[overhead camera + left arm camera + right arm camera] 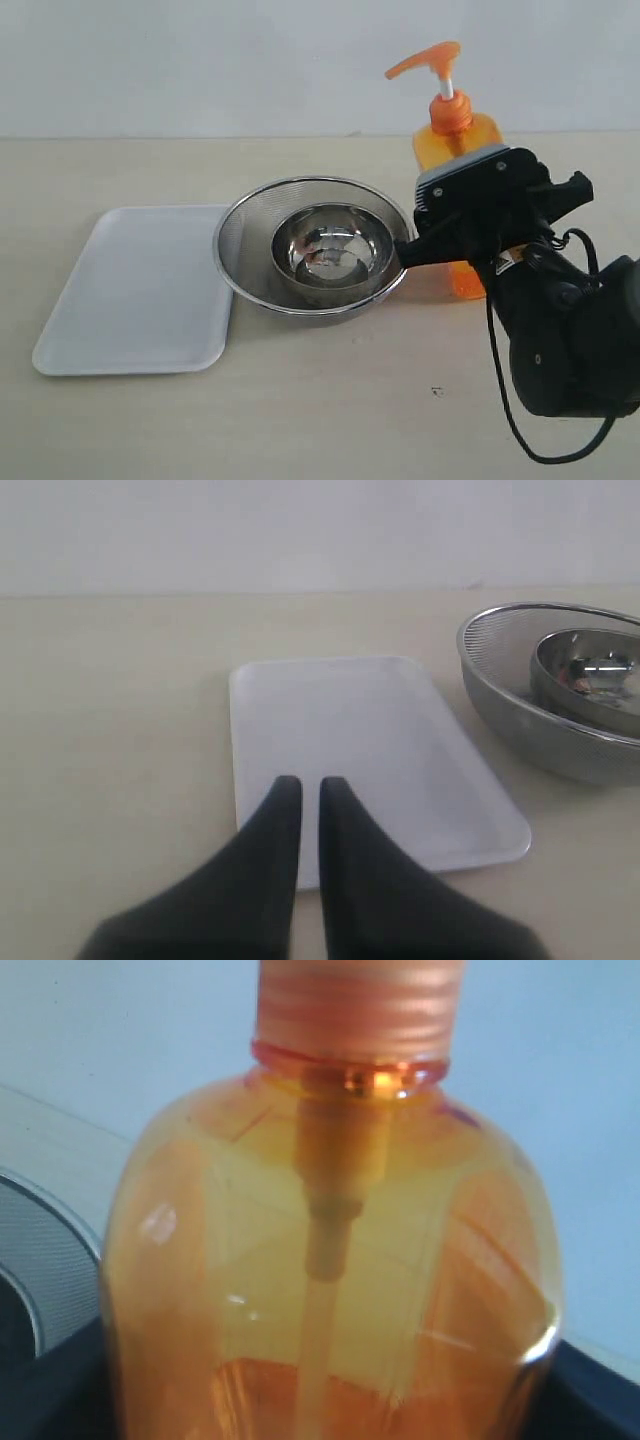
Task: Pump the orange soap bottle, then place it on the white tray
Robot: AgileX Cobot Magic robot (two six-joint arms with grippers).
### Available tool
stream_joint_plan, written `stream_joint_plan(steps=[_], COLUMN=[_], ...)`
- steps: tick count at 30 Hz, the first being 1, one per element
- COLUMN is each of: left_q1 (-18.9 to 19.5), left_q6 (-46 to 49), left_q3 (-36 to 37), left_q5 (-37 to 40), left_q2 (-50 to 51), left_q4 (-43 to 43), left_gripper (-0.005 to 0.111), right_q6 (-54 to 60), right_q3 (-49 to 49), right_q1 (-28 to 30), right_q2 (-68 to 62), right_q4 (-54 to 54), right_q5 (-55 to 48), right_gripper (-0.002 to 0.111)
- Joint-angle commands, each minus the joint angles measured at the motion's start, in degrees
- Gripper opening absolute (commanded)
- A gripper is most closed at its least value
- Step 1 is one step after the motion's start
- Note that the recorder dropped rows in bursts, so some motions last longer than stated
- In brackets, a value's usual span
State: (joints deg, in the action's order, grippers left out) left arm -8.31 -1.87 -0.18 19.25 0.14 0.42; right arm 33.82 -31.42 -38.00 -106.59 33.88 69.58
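One bottle (462,142) within right claw (447,250)

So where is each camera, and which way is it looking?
Exterior view: off the arms, faces table, white tray, strainer bowl, orange soap bottle; right arm and right end effector show.
Left wrist view: on the left wrist, looks down over the tray; shut left end effector shows.
Right wrist view: on the right wrist, close against the bottle; dark fingers show.
Shared: exterior and left wrist both see tray and bowl.
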Motion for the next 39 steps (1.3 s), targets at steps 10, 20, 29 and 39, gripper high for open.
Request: stream_joint_plan(steps=[10,20,29,39], left_q1=[0.07,0.07,0.07,0.07], left_q6=[-0.27,2.36,3.77,-1.88], left_q3=[0.18,0.18,0.18,0.18], left_q5=[-0.37,-0.37,-0.37,-17.81], left_q2=[-0.14,-0.14,-0.14,-0.14], left_q4=[0.1,2.65,5.5,-24.27], left_gripper=[0.006,0.006,0.006,0.006], right_q6=[3.43,1.18,0.61,-0.5], right_q3=[0.69,0.69,0.69,0.69], right_q1=[0.24,0.24,0.24,0.24], right_q2=[0.14,0.14,0.14,0.14], right_q4=[0.51,0.42,0.42,0.28], right_q5=[0.39,0.39,0.39,0.39], right_gripper=[0.0,0.0,0.0,0.0])
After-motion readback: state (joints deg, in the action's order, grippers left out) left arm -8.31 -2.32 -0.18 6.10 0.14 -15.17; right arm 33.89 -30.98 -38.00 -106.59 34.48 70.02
